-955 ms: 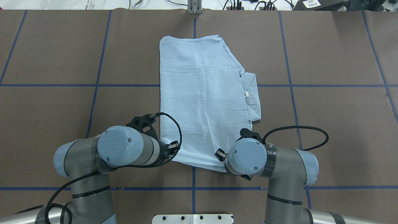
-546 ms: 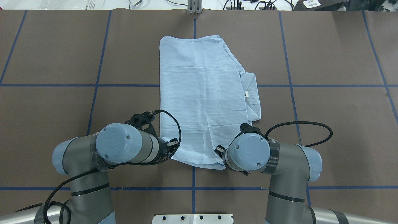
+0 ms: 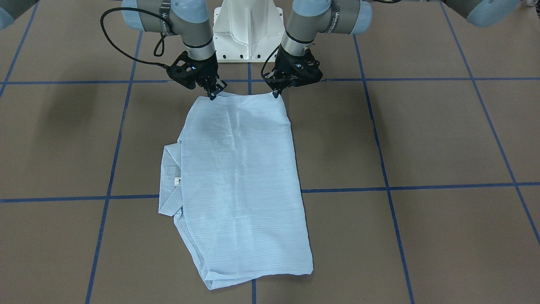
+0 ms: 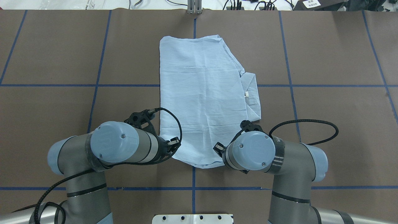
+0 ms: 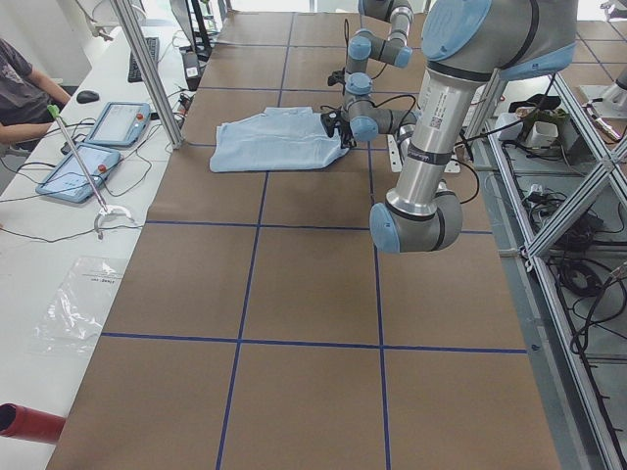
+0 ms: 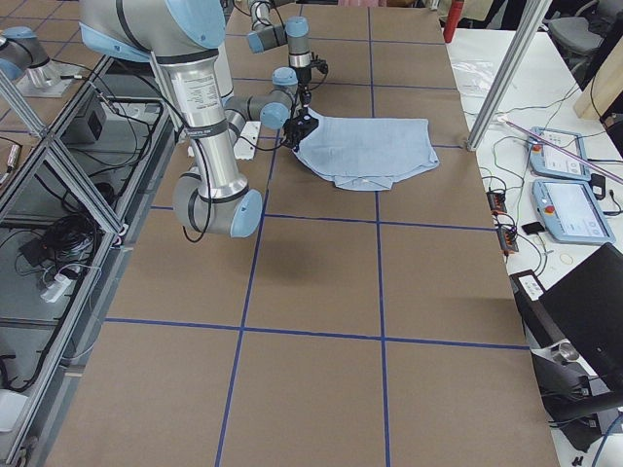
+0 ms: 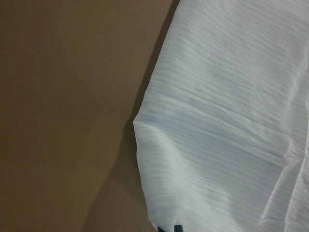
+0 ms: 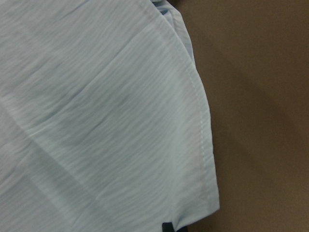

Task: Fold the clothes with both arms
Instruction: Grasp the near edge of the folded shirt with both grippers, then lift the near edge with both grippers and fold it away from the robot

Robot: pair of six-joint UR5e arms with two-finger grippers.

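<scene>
The pale-blue striped shirt (image 4: 199, 93) lies folded into a long strip down the middle of the brown table, and shows in the front view (image 3: 240, 181) too. Its collar with the neck label (image 4: 248, 93) sticks out on the right side. My left gripper (image 3: 276, 93) is shut on the near left corner of the hem. My right gripper (image 3: 212, 96) is shut on the near right corner. Both corners are raised slightly off the table. In the overhead view my wrists hide the fingers. Each wrist view shows cloth (image 7: 227, 121) (image 8: 96, 121) running into the jaws.
The white pedestal base (image 3: 247, 29) stands just behind the grippers. Blue tape lines (image 4: 96, 85) grid the table. A metal post (image 4: 194, 7) stands at the far edge. Tablets (image 5: 88, 157) and an operator sit beyond the far side.
Both wrists have risen a little. The shirt's near hem has lifted and pulled in with them. The rest of the shirt has not moved.
</scene>
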